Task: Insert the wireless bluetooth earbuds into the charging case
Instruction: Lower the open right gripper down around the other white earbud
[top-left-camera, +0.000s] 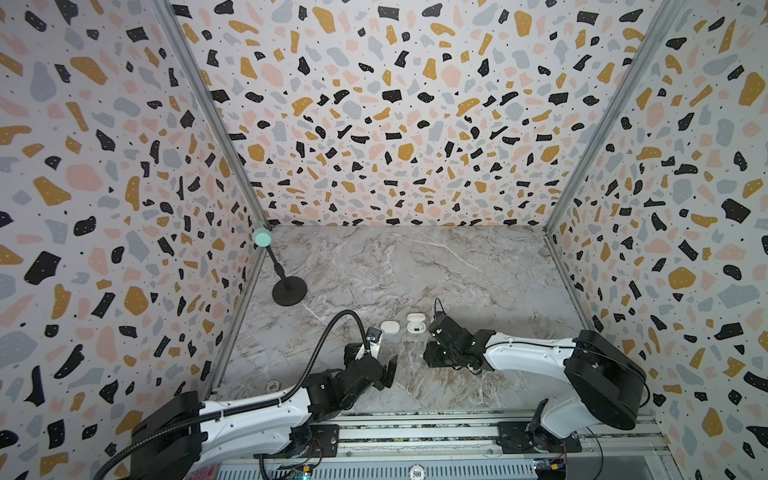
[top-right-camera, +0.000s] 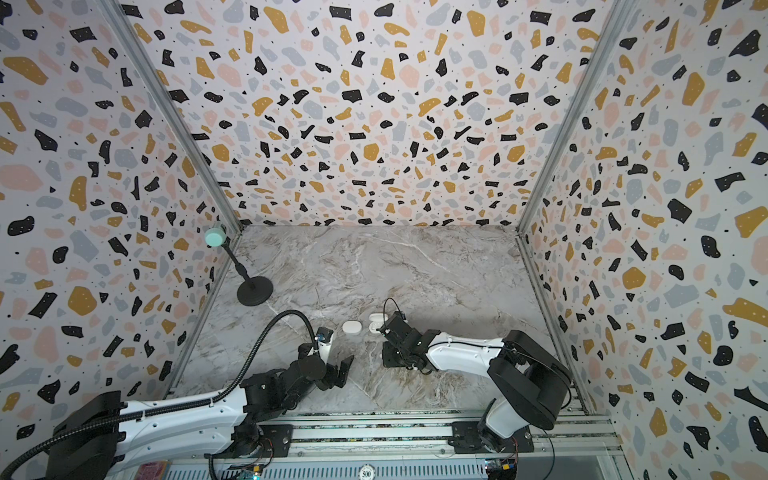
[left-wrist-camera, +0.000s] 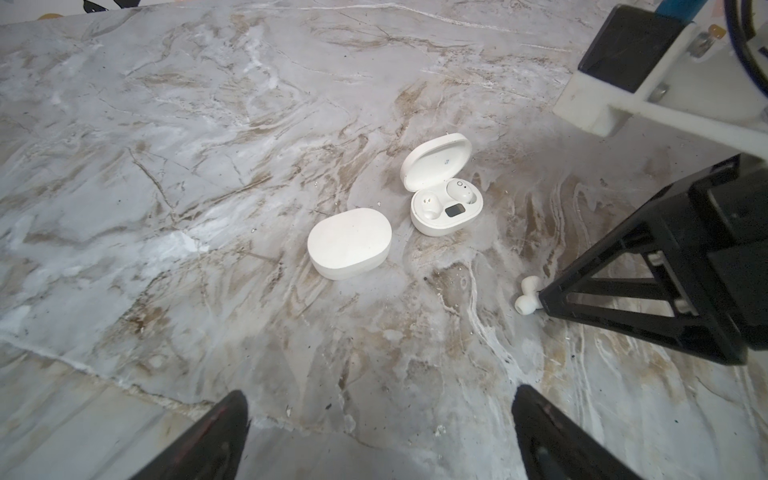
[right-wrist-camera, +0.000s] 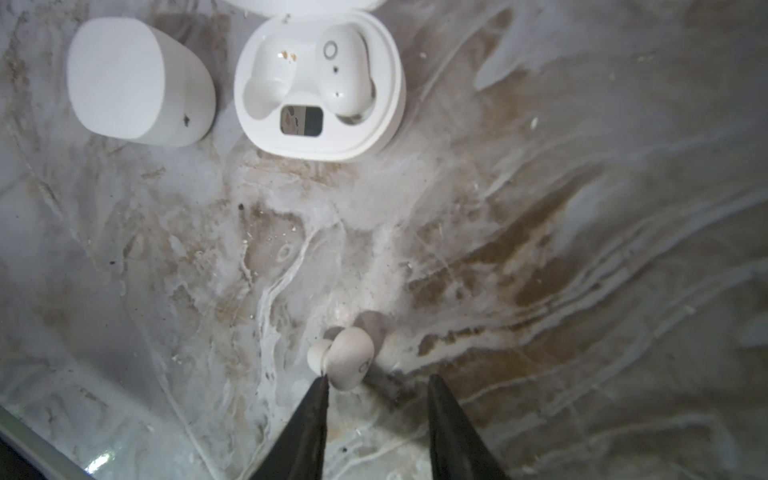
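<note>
Jaws of the right gripper (right-wrist-camera: 376, 386) stand partly apart and grip nothing. One fingertip (right-wrist-camera: 316, 399) touches the soft ear tip of the loose earbud (right-wrist-camera: 347, 357), while the other stands clear of the bud with bare marble table (right-wrist-camera: 582, 208) between them. The bud lies on its side on the table, well apart from the open charging case (right-wrist-camera: 316, 147). That case sits with its lid raised and carries one seated earbud (right-wrist-camera: 345, 75) beside one empty socket (right-wrist-camera: 266, 95). Just beside the case, apart from it, rests the closed case (right-wrist-camera: 137, 87); whether it contains anything cannot be told. The left gripper (left-wrist-camera: 380, 392) hovers off to the left with its jaws fully spread and empty, its camera facing both cases. A black stand (top-left-camera: 289, 291) with a pale green head occupies the far left corner.

Hazards, as judged: contact falls on the yielding ear tip rather than the body, so closing from here may pivot the bud, or squeeze it out sideways across the smooth marble. An off-centre pinch could also leave it turned the wrong way for the socket, so that it rides on the rim rather than seating. A slip near the case might nudge the case or tip the lid.

Count: two earbuds visible (one loose, one seated), two cases (one open, one shut), two grippers and one stand.
</note>
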